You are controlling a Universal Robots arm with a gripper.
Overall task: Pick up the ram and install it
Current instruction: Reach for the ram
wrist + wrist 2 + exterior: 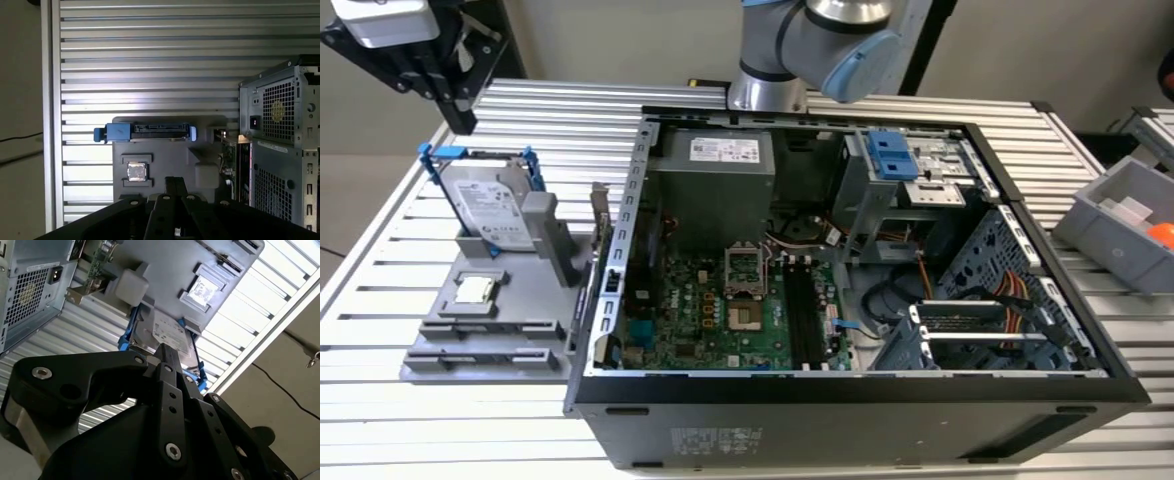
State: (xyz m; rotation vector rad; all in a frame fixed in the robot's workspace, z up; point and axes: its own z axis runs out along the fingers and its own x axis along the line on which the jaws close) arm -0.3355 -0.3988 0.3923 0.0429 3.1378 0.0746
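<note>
The ram [600,218] is a thin stick set in a long slotted holder at the front of the grey fixture [487,340], which lies beside the open computer case [854,400]. Only the second wrist view shows the ram, at the picture's top edge. My black gripper [459,118] hangs over the slatted table at the exterior view's back left, beyond the fixture and well away from the ram. Its fingers [175,186] lie together with nothing between them. Inside the case, the motherboard's black slots [806,315] lie bare.
On the fixture, a silver hard drive in a blue frame [494,205] stands upright, and a small square silver chip [478,290] lies flat. A grey bin [1127,225] sits at the exterior view's right. The arm's base [767,90] rises behind the case.
</note>
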